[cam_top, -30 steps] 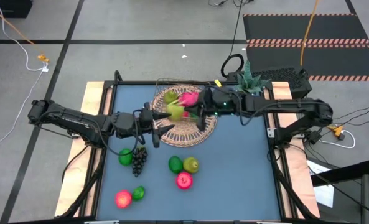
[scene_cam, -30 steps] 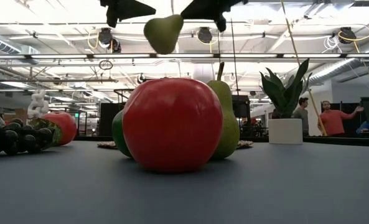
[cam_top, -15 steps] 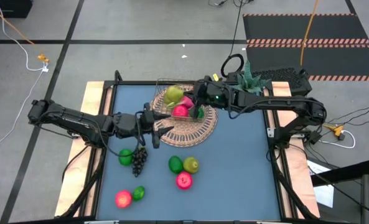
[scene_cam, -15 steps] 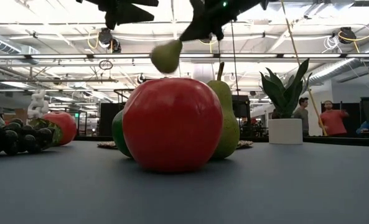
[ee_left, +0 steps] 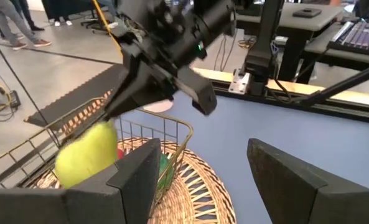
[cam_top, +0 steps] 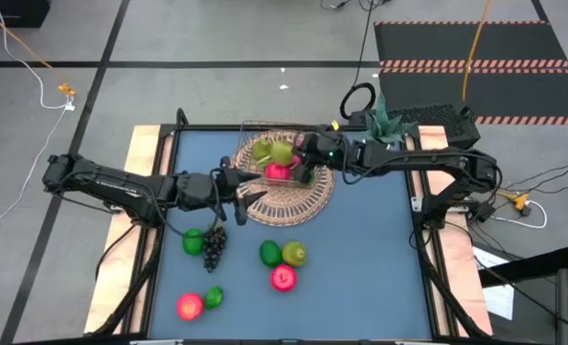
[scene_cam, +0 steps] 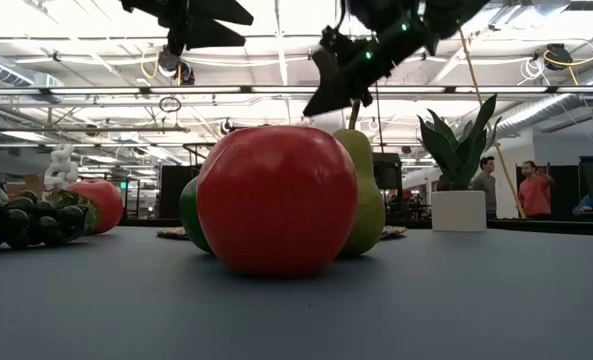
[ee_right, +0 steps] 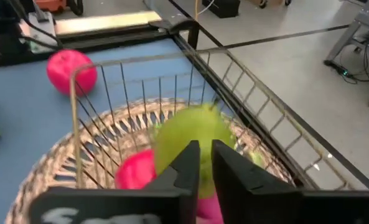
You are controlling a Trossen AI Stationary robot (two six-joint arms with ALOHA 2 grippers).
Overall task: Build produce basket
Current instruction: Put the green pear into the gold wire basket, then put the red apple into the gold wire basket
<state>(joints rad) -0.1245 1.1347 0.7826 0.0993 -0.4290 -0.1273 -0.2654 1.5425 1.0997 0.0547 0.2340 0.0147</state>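
The right gripper (cam_top: 301, 161) hung over the basket (cam_top: 314, 199), which sat at the far edge of the worktop (cam_top: 379, 278), about midway along it. Its fingers stood nearly together with only a narrow slit between them, and they held nothing. Just past their tips a green pear (ee_right: 193, 144) was inside the wire frame of the basket, above a pink fruit (ee_right: 134, 171); whether the pear had come to rest could not be told.

The left gripper (cam_top: 248, 191) hovered at the basket's left rim with its fingers apart and empty, pointing toward the right gripper.

On the blue worktop outside the basket lay a lime (cam_top: 193, 241) and a dark grape bunch (cam_top: 214, 248) near the left edge, another lime (cam_top: 270, 253), a second pear (cam_top: 294, 254) and a red apple (cam_top: 283, 278) around the middle, and a pink apple (cam_top: 190, 307) with a lime (cam_top: 214, 296) beside it toward the near left corner. A small potted plant (cam_top: 383, 123) stood at the far right corner.
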